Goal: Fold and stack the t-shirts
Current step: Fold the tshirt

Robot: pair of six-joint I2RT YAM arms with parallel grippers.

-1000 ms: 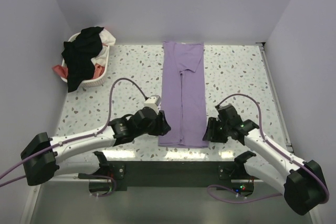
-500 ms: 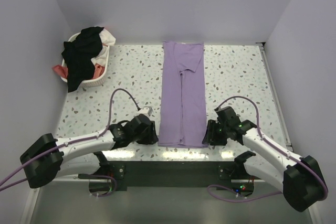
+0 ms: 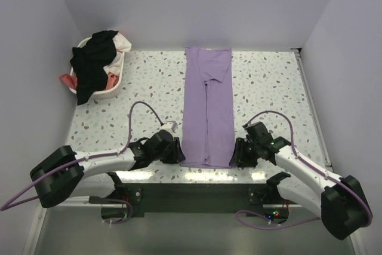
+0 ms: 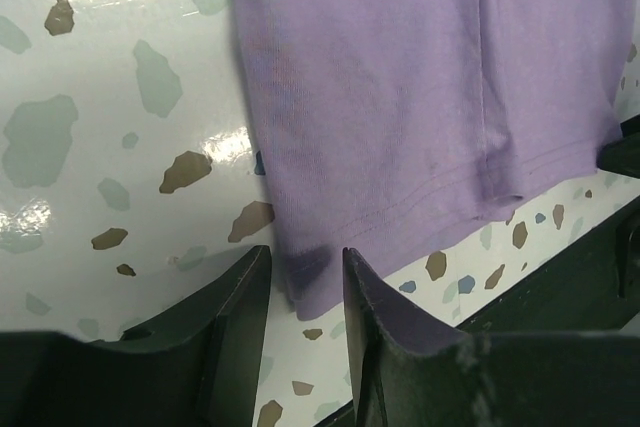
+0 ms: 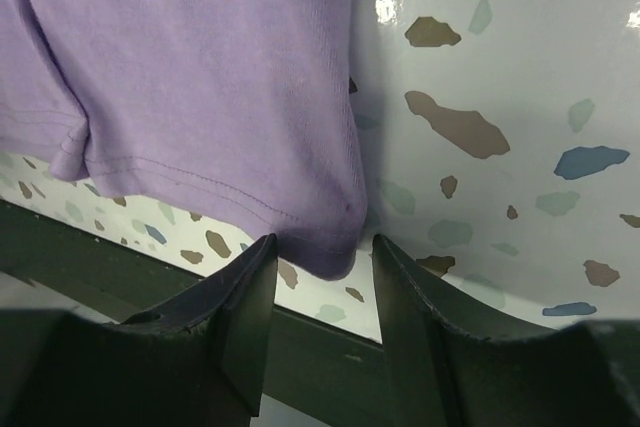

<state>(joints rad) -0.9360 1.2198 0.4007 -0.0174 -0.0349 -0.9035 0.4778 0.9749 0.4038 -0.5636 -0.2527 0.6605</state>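
- The left gripper (image 4: 305,262) and right gripper (image 5: 324,245) straddle the near hem corners of the purple t-shirt (image 3: 207,111), jaws half-open (nothing pinched yet).
- The next move probably calls for pinching both corners, then folding away.

On the top view my left arm (image 3: 149,147) and right arm (image 3: 258,144) cover their own fingertips and the near corners of the lavender t-shirt (image 3: 208,108). Both wrist views cut that shirt off at the top edge. The t-shirts (image 3: 92,61) heaped over the laundry basket (image 3: 110,94) overlap, so I can't count them.
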